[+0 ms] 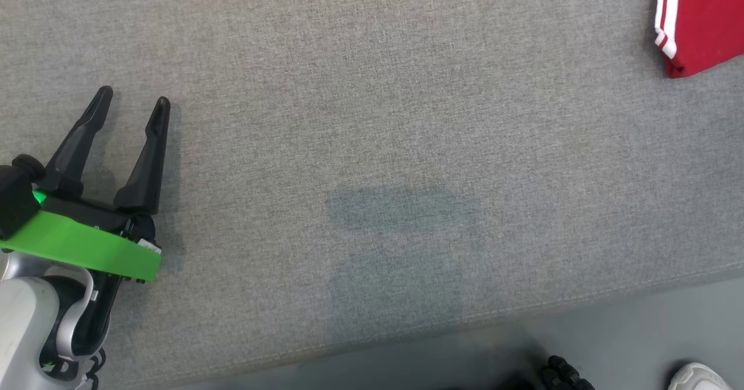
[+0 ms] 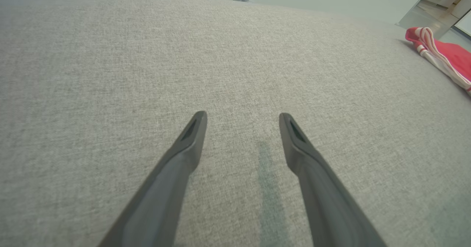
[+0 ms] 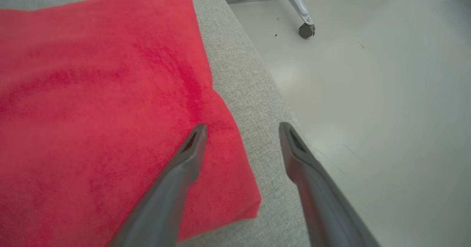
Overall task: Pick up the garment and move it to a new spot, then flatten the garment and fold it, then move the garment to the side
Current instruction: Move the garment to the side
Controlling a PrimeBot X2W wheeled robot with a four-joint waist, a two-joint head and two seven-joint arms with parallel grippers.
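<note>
Red garment (image 3: 92,92) at cushion (image 3: 250,103) edge, castor (image 3: 306,30) beyond

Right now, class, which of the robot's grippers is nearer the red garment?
Right. The right gripper hangs open at the edge of the red garment, partly over it; the left gripper, also open, is far across the grey cushion.

Likely a lab: upholstered bench (image 1: 372,117), pale floor (image 3: 368,92) (castered stand leg (image 3: 300,11)).
</note>
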